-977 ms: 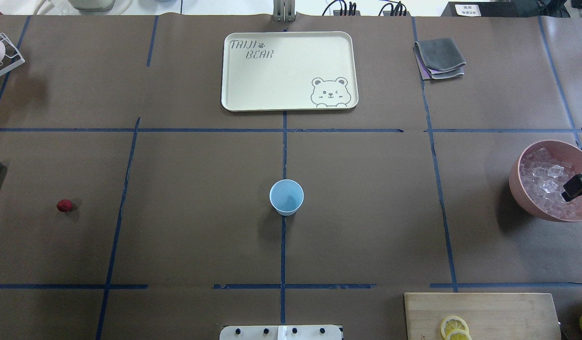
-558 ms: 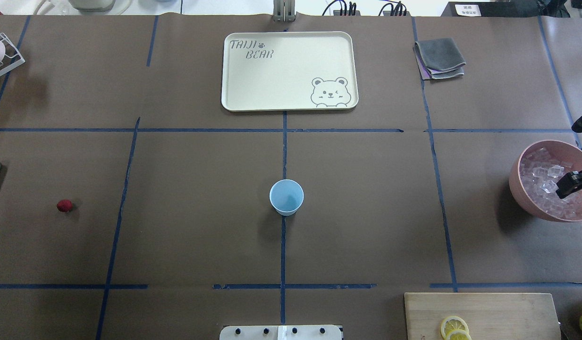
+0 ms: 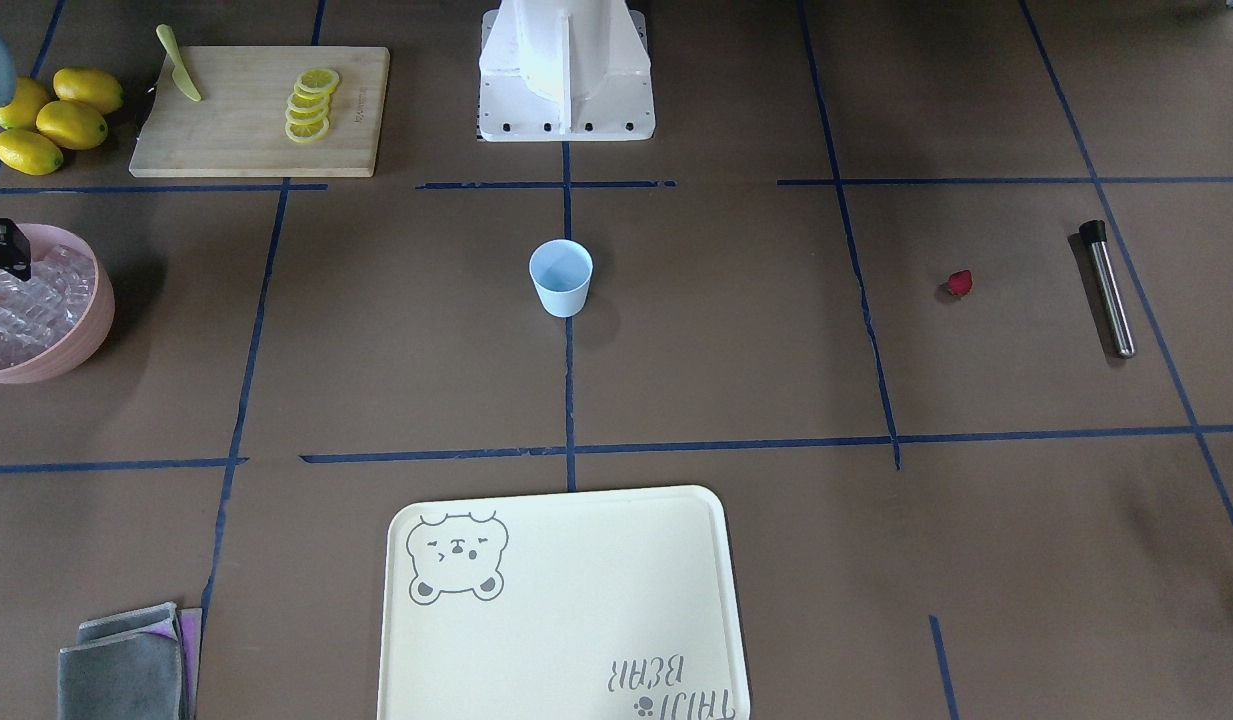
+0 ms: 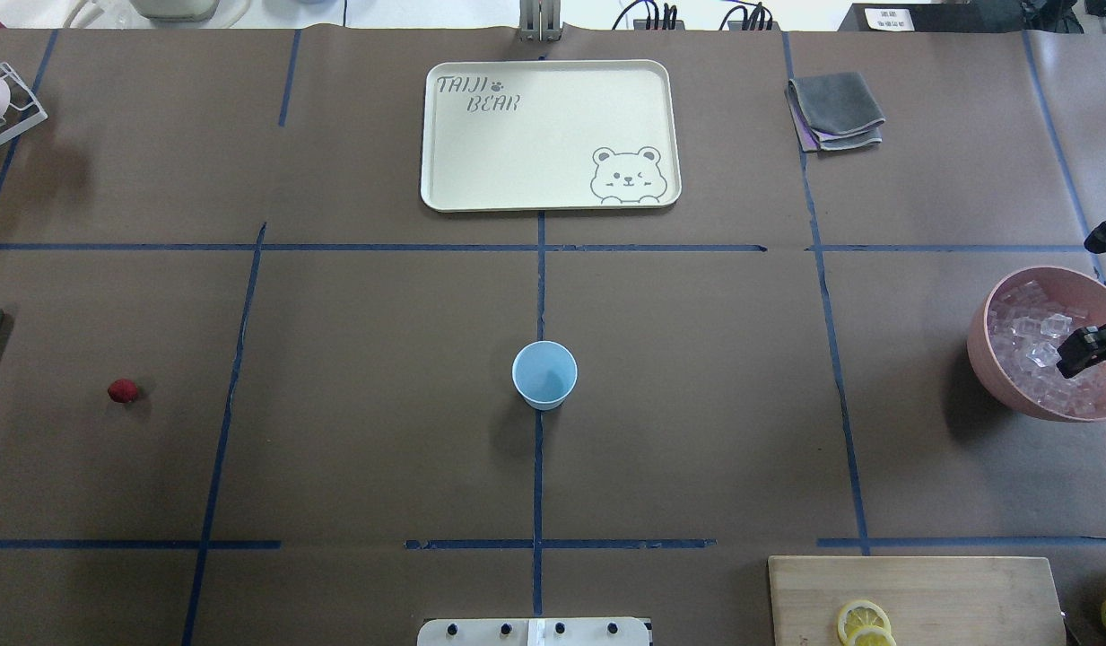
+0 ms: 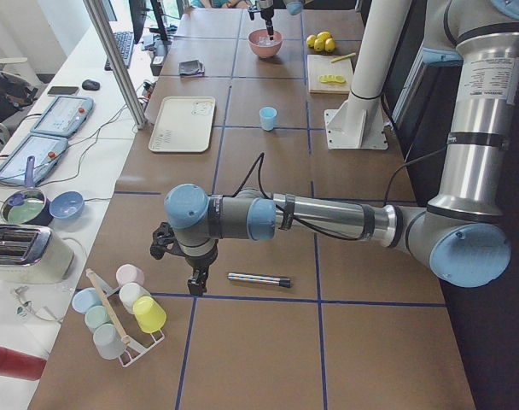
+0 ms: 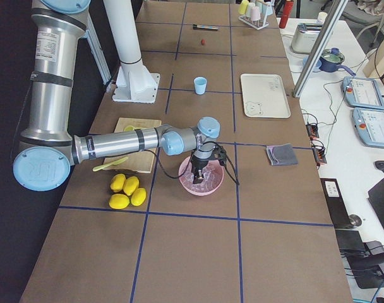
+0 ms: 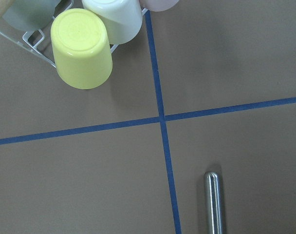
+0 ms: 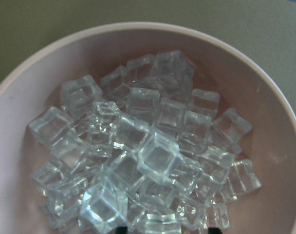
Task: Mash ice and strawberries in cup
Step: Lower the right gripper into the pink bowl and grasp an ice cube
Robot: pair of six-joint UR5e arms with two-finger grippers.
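One light blue cup (image 4: 544,374) stood upright and empty at the middle of the worktop (image 4: 696,404). One dark red strawberry (image 4: 123,390) lay well apart from it, toward the worktop's left end, near one steel rod (image 3: 1111,290). At the right end sat one pink bowl (image 4: 988,350) heaped with ice (image 8: 138,156), far too many clear cubes to count.

The right gripper (image 6: 199,175) hung inside the bowl, over the ice. Its two dark fingers (image 8: 211,229) barely showed at the lower edge of the wrist view, spread wider than a cube and pinching nothing. The left gripper (image 5: 197,278) pointed down near the rod's end; whether its fingers were spread or pressed together could not be told.

One cream tray (image 4: 445,135) with a bear drawing lay by the far edge. One wooden board (image 3: 256,110) near the right front corner carried lemon slices (image 3: 309,105), with four whole lemons (image 6: 127,191) beside it.
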